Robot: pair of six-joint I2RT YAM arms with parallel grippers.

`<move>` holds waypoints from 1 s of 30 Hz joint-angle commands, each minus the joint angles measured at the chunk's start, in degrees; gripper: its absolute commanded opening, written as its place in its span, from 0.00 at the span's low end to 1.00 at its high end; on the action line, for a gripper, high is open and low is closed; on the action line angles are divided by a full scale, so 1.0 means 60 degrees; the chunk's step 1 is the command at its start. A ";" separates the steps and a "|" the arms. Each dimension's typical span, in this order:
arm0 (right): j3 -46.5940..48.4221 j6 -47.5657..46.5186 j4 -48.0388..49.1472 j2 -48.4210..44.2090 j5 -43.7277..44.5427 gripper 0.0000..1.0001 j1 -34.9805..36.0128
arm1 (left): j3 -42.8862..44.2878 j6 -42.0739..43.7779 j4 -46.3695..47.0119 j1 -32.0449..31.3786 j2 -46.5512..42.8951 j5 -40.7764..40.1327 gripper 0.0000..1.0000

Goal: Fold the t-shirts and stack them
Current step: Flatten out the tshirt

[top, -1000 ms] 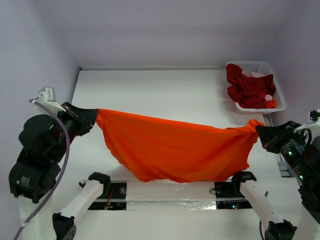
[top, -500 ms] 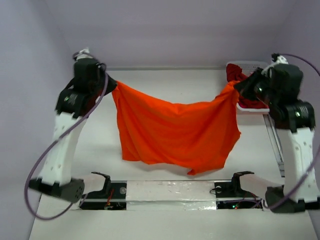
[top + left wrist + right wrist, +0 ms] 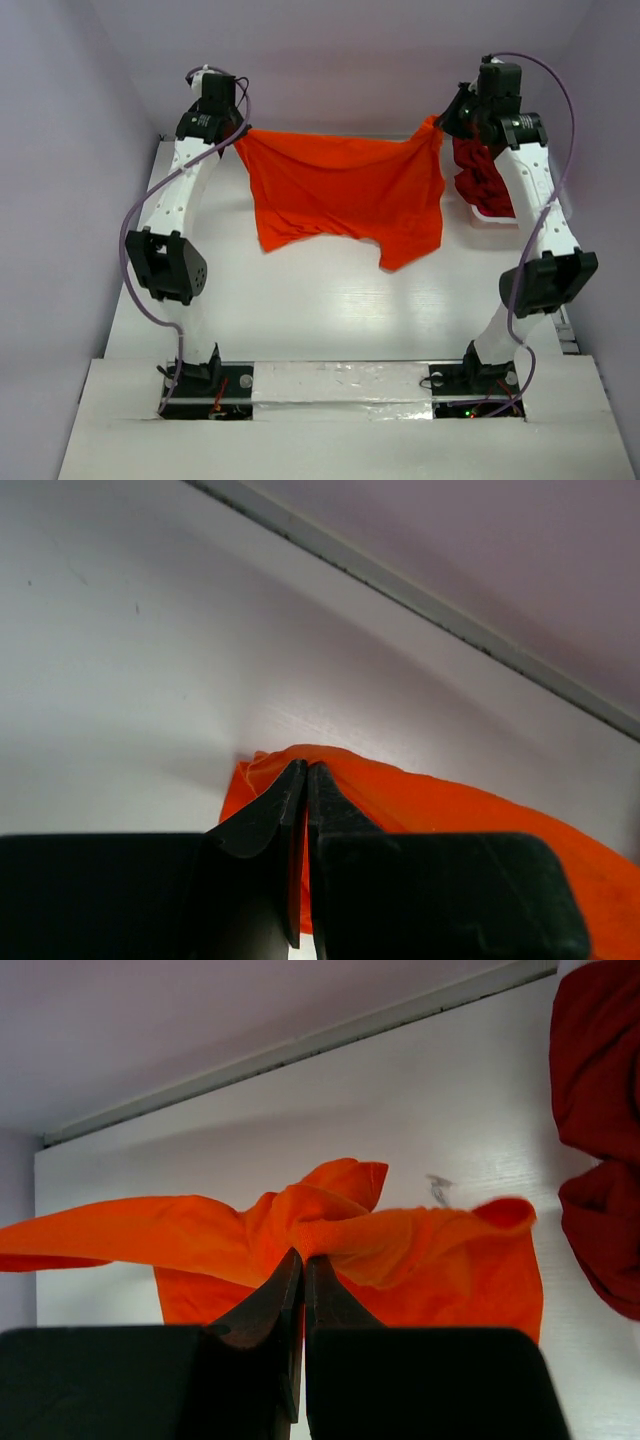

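A bright orange t-shirt hangs stretched between my two grippers over the far part of the table. My left gripper is shut on its left top corner, and the cloth bunches at the fingertips in the left wrist view. My right gripper is shut on the right top corner, where folds of orange cloth gather at the tips. The lower hem droops toward the table. Dark red t-shirts lie in the basket behind the right arm, also seen as dark red cloth in the right wrist view.
The white lattice basket stands at the far right, partly hidden by the right arm. Both arms reach high and far toward the back wall. The table's back edge strip runs just beyond the shirt.
Both arms have swung down and away from the near edge to the far side, carrying the orange t-shirt with them. The shirt now hangs more spread out and lower.
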 commanded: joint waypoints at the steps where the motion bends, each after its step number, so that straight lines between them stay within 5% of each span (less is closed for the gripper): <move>1: 0.1217 -0.0172 0.0670 0.0387 0.0036 0.00 0.0048 | 0.1272 0.0373 0.0271 0.0350 0.0454 -0.0394 0.00; 9: 0.1893 -0.0333 0.0816 0.1824 -0.0038 0.00 0.0048 | 0.0850 0.0564 0.1003 0.0351 0.1000 -0.0467 0.00; 13: 0.1762 -0.0392 0.0699 0.1591 0.0065 0.00 0.0048 | -0.0189 0.0491 0.1442 0.0351 0.0009 -0.0175 0.00; 20: -0.0213 -0.0729 0.0494 -0.1204 0.1192 0.00 0.0706 | -0.4229 0.0315 0.2643 0.0160 -0.4239 0.0279 0.00; 30: -0.6303 -0.0099 0.0217 -0.7341 0.1457 0.00 0.1337 | -0.8350 -0.0123 0.0627 -0.0043 -0.9559 0.0400 0.00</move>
